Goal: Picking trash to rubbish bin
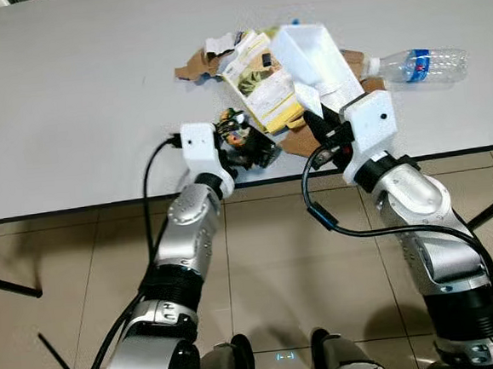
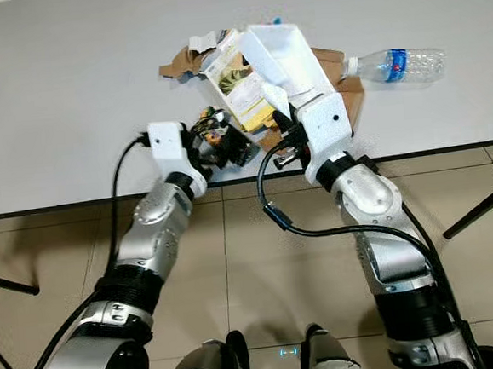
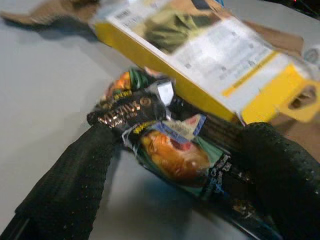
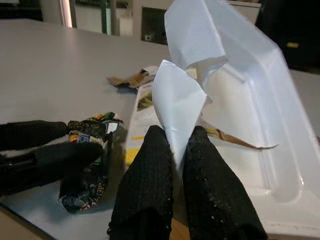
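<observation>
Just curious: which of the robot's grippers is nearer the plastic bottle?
Right. The right gripper grips a piece of white paper beside the plastic bottle; the left gripper is open around a wrapper farther away.

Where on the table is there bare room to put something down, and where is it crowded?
The table is bare across its whole left side and far edge. It is crowded at the near middle: the yellow box, white tray and cardboard pieces pile together, the plastic bottle lying to the right, both grippers working there.

Two silver jointed arms, white boxy wrist housings, looping black cables, textured black fingers [image 4: 150,185] on each tool.
</observation>
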Robot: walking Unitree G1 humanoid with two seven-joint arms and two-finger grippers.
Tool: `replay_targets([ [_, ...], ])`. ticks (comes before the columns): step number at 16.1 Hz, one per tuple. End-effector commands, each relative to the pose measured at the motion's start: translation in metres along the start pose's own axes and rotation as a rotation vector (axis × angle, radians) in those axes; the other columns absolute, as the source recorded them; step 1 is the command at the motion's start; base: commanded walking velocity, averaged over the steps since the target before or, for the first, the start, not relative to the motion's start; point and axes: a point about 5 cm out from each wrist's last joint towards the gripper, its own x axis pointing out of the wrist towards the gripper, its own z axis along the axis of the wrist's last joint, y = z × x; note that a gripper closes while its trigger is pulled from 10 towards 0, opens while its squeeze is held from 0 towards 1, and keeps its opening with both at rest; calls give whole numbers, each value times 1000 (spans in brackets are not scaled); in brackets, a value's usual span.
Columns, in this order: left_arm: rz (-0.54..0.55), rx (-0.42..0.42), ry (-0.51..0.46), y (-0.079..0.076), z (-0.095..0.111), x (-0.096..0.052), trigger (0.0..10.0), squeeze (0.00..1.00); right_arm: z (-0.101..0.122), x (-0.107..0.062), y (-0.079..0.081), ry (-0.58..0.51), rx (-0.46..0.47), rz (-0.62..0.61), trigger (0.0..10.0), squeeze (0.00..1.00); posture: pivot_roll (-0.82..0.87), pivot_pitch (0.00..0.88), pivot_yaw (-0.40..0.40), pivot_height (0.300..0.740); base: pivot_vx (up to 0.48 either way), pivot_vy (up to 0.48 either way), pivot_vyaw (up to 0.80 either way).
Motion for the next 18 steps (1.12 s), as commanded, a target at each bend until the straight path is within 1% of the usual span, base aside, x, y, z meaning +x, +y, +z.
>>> replay_targets([
  [1, -11, 3, 13, -1, -3, 1, 10000, 0, 3, -2, 3, -5, -1, 13, 10000, 0, -176, 252, 129, 740, 0, 0, 0],
  [2, -10, 14, 41, -2, -6, 2, 10000, 0, 3, -3, 4, -4, -2, 16, 10000, 0, -176, 252, 129, 740, 0, 0, 0],
  [4, 9, 32, 147, 4, -21, 2, 10000, 0, 3, -4, 6, -2, -5, 21, 10000, 0, -184, 248, 137, 740, 0, 0, 0],
  [5, 19, 32, 171, 6, -24, 1, 10000, 0, 3, -4, 6, -2, -6, 21, 10000, 0, -184, 248, 137, 740, 0, 0, 0],
  [6, 37, 15, 218, 11, -31, -1, 8078, 0, 4, -5, 6, -1, -6, 19, 10000, 0, -189, 248, 137, 740, 0, 0, 0],
  [7, 56, 10, 254, 16, -37, -3, 0, 0, 4, -5, 5, 0, -8, 17, 10000, 0, -191, 247, 137, 740, 0, 0, 0],
  [12, 98, -19, 297, 27, -46, -9, 0, 0, 5, -4, 5, 0, -10, 17, 10000, 0, -192, 247, 136, 740, 0, 0, 0],
  [18, 104, -41, 308, 29, -50, -12, 0, 0, 5, -4, 5, 0, -7, 11, 10000, 0, -190, 249, 137, 740, 0, 0, 0],
])
